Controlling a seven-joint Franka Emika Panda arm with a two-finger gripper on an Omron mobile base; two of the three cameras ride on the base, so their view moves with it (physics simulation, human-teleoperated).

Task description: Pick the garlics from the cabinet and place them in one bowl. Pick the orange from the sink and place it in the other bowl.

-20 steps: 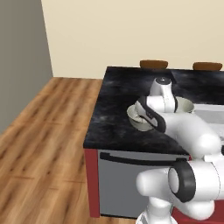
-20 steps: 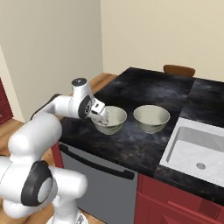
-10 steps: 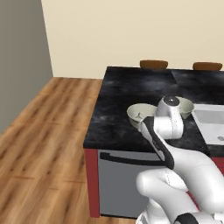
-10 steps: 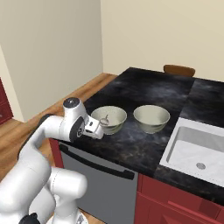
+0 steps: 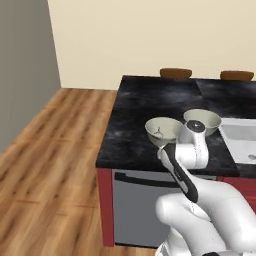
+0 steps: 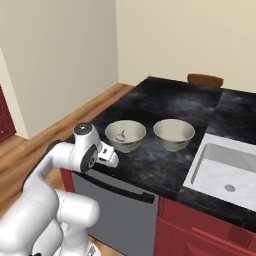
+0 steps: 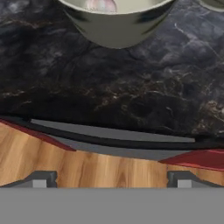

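Note:
Two pale bowls stand side by side on the black counter [image 6: 165,100]. The left bowl [image 6: 126,135] [image 5: 162,130] [image 7: 116,26] holds one garlic [image 6: 121,135] [image 7: 101,4]. The right bowl [image 6: 173,133] [image 5: 202,120] looks empty. My gripper [image 6: 112,159] [image 7: 111,177] hangs open and empty just off the counter's front edge, in front of the left bowl and higher than its rim. Right of the bowls lies the pale sink [image 6: 230,167] [image 5: 242,135]. The orange is hidden, and the cabinet is out of view.
A grey appliance front [image 6: 115,210] [image 5: 140,205] with a dark handle sits under the counter's edge, flanked by red drawer units [image 6: 200,230]. Brown seat backs [image 5: 175,72] [image 6: 205,79] stand behind the counter. Wooden floor [image 5: 50,150] spreads to the left.
My gripper has risen out of the left bowl and drawn back to the counter's front edge. The garlic stays in the bowl.

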